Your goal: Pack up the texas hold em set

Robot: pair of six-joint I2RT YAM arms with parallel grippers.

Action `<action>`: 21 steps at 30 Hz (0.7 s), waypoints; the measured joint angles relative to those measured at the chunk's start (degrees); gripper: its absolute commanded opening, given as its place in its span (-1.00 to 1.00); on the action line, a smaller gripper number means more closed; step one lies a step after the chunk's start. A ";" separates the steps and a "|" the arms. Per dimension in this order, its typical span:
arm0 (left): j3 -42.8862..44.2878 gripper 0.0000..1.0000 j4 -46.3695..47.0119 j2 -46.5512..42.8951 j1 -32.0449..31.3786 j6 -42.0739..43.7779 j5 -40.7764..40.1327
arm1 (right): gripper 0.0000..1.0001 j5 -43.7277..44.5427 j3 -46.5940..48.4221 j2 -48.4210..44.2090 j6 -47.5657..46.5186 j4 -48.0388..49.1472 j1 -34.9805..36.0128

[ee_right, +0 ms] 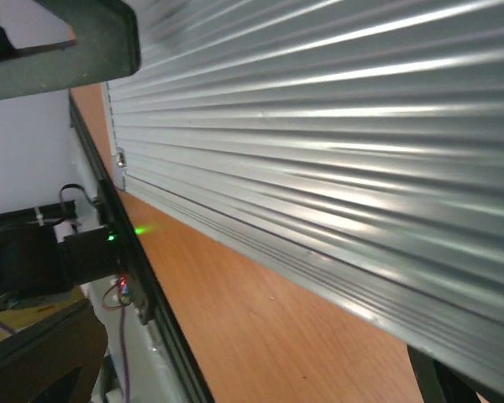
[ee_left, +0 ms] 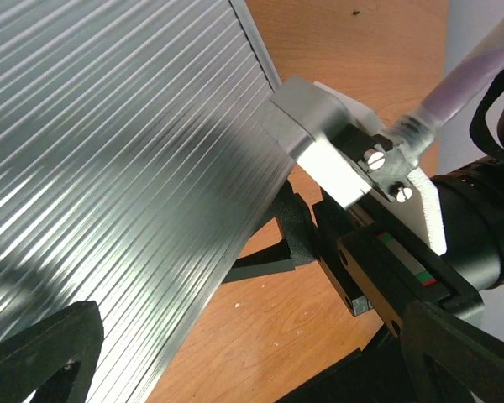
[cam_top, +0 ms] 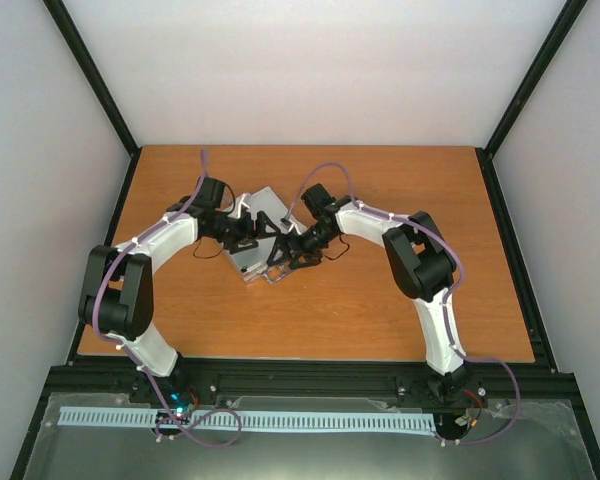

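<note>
The ribbed silver case [cam_top: 262, 208] lies mid-table with its lid shut or nearly shut; I cannot tell which. My left gripper [cam_top: 246, 238] is over its left side, jaws wide open and holding nothing. In the left wrist view the case [ee_left: 109, 168] fills the left, and my left gripper [ee_left: 252, 361] straddles its edge. My right gripper [cam_top: 284, 254] is at the case's near right edge, open, with one black finger [ee_left: 296, 237] against that edge. The case [ee_right: 336, 126] fills the right wrist view above my right gripper [ee_right: 235, 369]. Card packs, chips, dice and disc are hidden.
The wooden table [cam_top: 400, 310] is bounded by a black frame rail [cam_top: 310, 375] at the near edge. White walls enclose the back and sides. A board with a green light [ee_right: 109, 239] sits by the rail in the right wrist view.
</note>
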 measured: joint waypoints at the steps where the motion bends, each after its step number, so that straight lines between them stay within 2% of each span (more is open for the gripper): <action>1: 0.00 1.00 0.07 0.00 0.04 0.00 -0.04 | 1.00 -1.27 0.52 0.59 -0.26 -0.55 -0.15; 9: -1.03 0.99 0.02 0.00 0.02 0.00 -0.42 | 1.00 -2.25 0.92 1.05 -0.90 -2.86 -0.07; 21: 0.57 0.99 -0.59 0.22 0.00 -0.90 -0.87 | 1.00 7.54 -1.27 -2.38 -1.25 -1.64 0.46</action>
